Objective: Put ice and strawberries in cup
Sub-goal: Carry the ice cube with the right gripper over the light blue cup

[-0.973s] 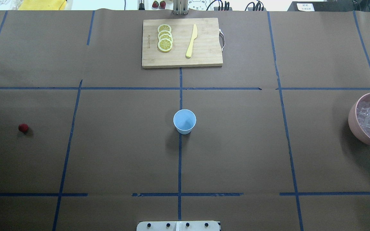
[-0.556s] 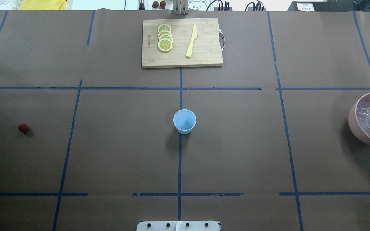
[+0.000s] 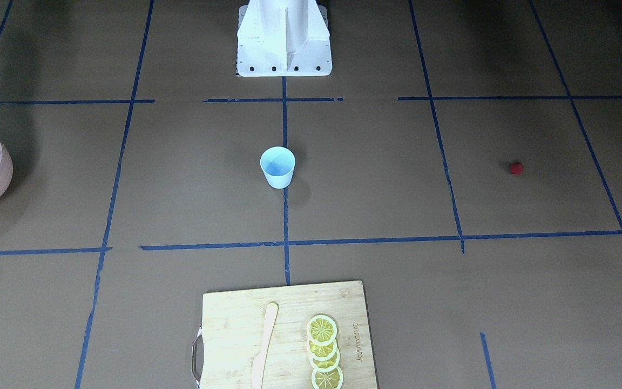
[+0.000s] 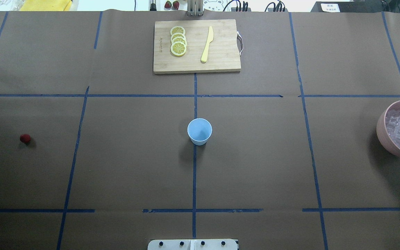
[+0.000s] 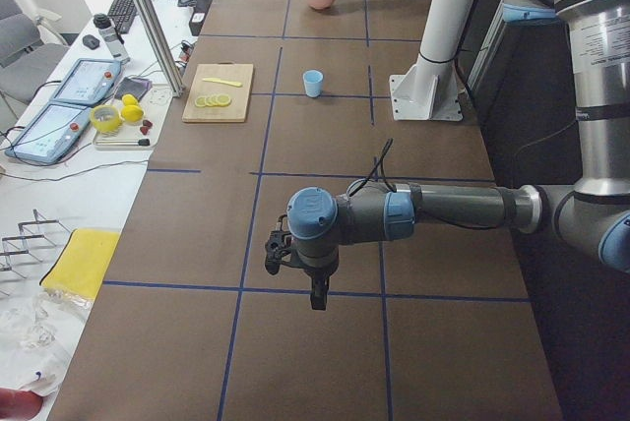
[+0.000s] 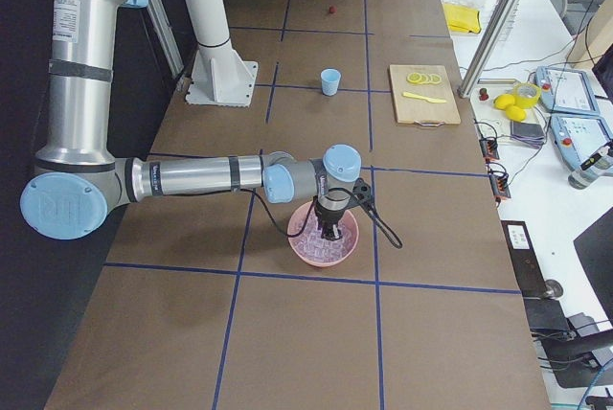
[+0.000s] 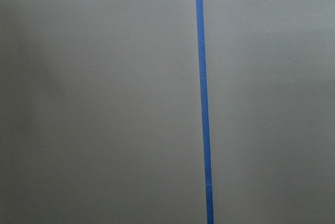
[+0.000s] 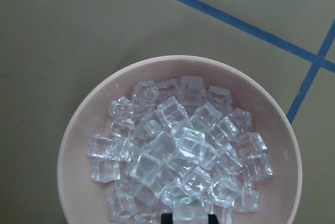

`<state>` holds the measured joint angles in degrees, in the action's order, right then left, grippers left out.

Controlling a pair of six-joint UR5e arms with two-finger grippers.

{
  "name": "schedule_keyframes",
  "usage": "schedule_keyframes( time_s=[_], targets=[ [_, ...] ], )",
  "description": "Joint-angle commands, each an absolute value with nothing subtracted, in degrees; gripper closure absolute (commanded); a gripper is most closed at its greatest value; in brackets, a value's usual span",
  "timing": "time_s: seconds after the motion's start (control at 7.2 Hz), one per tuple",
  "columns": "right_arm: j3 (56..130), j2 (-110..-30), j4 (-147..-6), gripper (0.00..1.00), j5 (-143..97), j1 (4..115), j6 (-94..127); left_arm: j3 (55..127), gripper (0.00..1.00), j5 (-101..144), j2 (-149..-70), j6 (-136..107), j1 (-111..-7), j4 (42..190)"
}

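A: Right claw status?
B: Over the pink bowl, at the right edge of the overhead view. Wrist view shows it clamped on one ice cube, bottom centre, above the ice heap.
A: Left claw?
B: Hangs over bare surface, lower centre of the left side view. Apart or together: can't tell.
A: Cup, strawberry?
B: Cup upright, dead centre overhead. Strawberry on the surface mid-left, well apart from it.

Open table all around the cup
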<state>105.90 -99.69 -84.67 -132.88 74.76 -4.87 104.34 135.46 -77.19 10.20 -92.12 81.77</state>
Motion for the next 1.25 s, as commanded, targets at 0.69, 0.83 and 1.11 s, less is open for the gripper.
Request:
schedule_keyframes(
  time_s=[0.69,0.83,1.11],
  targets=[
    [121.37,-88.73,-84.73,0.99,-136.32,57.53,46.12,104.68,0.00,139.31,-77.17,10.28,-92.11,82.09],
    [121.38,-83.37,-84.81,0.99,-135.36,53.22,55.19,104.76,0.00,139.22,-77.17,10.28,-92.11,82.96],
    [119.11,-70.29,-85.34,0.98,-126.09,40.15,75.41,104.59,0.00,139.13,-77.17,9.76,-92.11,83.23]
  ],
)
